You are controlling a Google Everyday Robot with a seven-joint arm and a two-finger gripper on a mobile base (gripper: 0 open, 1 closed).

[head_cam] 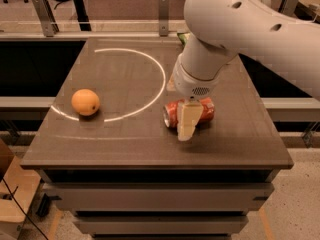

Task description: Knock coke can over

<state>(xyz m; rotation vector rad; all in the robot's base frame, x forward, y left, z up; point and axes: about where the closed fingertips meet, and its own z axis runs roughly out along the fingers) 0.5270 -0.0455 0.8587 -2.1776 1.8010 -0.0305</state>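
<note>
The red coke can (175, 114) lies on its side on the dark table (125, 149), right of centre, its silver end facing left. My gripper (188, 121) hangs straight over the can from the large white arm (240, 24). Its pale fingers (186, 125) cover the can's middle and reach down in front of it. The can's right end shows past the fingers.
An orange (85, 102) sits on the table's left side. A white arc (150, 64) is marked across the tabletop. A bit of a green bag (183, 35) shows at the back edge behind the arm. Metal rails run behind the table.
</note>
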